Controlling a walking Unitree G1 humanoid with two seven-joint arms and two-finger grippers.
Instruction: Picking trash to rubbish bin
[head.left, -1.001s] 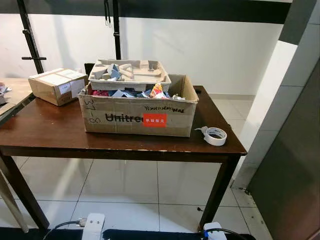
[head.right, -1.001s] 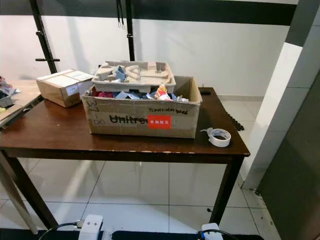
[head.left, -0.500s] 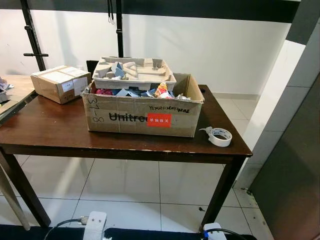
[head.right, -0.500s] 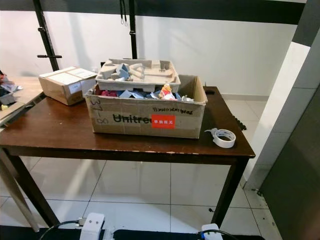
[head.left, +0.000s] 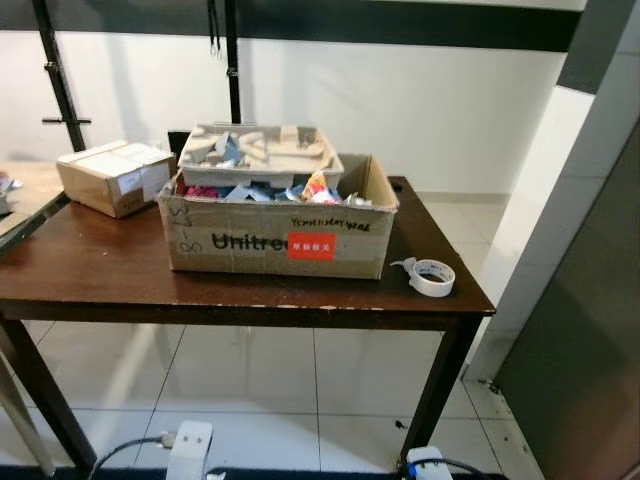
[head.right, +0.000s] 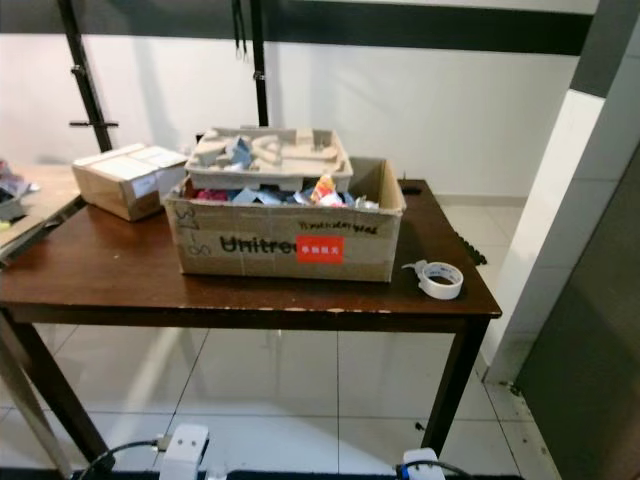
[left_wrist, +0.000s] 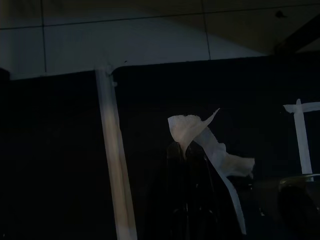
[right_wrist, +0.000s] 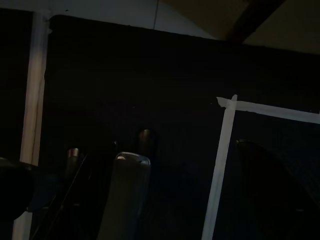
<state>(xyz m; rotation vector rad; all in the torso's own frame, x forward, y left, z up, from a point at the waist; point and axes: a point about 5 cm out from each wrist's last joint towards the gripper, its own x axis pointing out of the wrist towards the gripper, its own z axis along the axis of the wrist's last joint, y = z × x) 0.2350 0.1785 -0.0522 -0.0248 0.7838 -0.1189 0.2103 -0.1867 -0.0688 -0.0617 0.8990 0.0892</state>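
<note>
While left gripper (left_wrist: 187, 150) pinches white scrap (left_wrist: 192, 127) | tape roll (head.left: 432, 277) beside trash box (head.left: 275, 240) | right gripper's state unclear

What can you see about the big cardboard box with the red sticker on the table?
The big cardboard box is brown, open at the top and sits flat on the dark wooden table. Its front bears black printed letters, a red sticker and handwriting. It is full of colourful scraps, and a grey moulded pulp tray rests on top towards the back. A smaller taped box stands apart on its left, a roll of tape on its right.
</note>
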